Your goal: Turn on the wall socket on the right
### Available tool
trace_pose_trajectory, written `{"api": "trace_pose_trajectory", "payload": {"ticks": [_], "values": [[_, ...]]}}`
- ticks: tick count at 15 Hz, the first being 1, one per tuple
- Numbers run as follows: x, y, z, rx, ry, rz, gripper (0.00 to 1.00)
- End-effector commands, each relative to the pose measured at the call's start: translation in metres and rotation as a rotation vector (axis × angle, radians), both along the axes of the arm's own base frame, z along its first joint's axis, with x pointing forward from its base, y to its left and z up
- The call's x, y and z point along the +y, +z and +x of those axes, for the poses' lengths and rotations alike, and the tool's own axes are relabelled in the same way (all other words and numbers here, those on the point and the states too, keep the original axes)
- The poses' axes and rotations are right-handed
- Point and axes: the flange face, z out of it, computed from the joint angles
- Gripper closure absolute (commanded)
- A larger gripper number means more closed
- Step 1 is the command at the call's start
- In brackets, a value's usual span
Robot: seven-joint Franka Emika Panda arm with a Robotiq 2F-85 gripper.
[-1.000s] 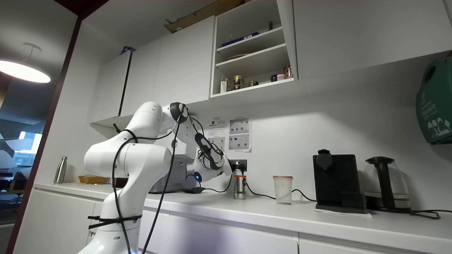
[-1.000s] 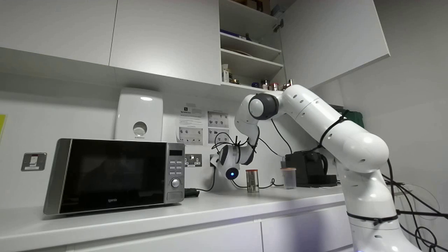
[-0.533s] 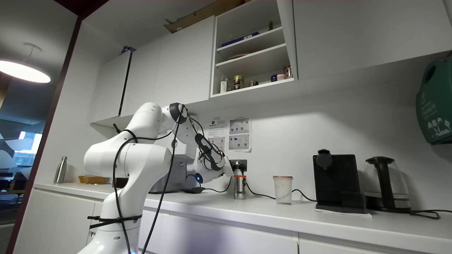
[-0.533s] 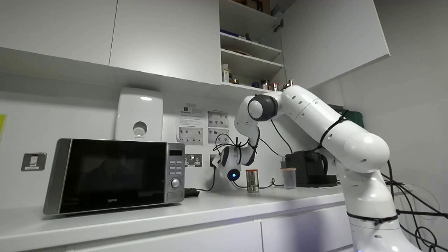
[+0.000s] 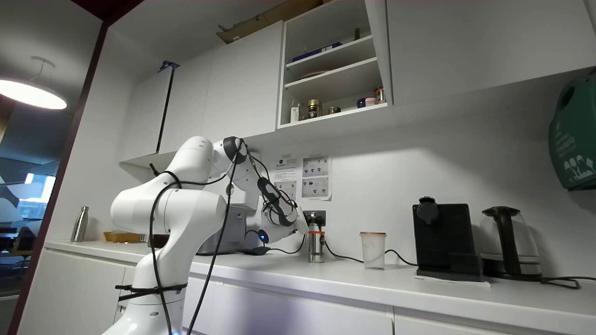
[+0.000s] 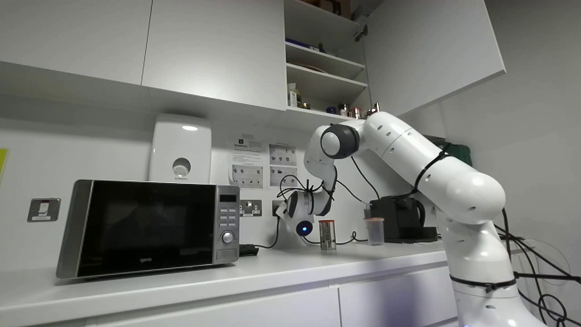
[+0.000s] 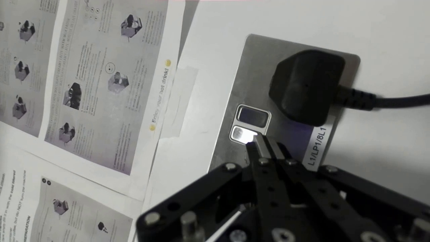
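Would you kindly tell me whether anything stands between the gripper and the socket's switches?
Nothing visible does: in the wrist view, the gripper overlaps the bright switch, while the plug sits to one side. Contact with the switch is unclear.

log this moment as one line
gripper shut | at bright rocker switch | contact unclear | black plug in wall socket | on/off unclear

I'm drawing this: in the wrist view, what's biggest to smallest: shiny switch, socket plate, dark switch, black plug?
Biggest: socket plate
Next: black plug
Smallest: dark switch and shiny switch, too alike to rank; the gripper partly covers the shiny one.
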Motion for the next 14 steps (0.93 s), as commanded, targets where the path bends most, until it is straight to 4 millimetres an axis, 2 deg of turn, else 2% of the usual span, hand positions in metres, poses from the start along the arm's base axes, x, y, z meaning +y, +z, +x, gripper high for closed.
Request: {"api": "trace_pose_trajectory", "payload": {"ticks": [1,5,11,14], "values": [[0.001,-0.004,0.008,0.009,0.020,-0.028,1.00],[0.000,-0.008,0.016,0.005,0.022,-0.065,1.00],[-0.004,0.004,0.031,-0.020,0.023,-0.150,1.00],[-0.009,0.005,0.032,-0.016,0.018,-0.175,1.00]]}}
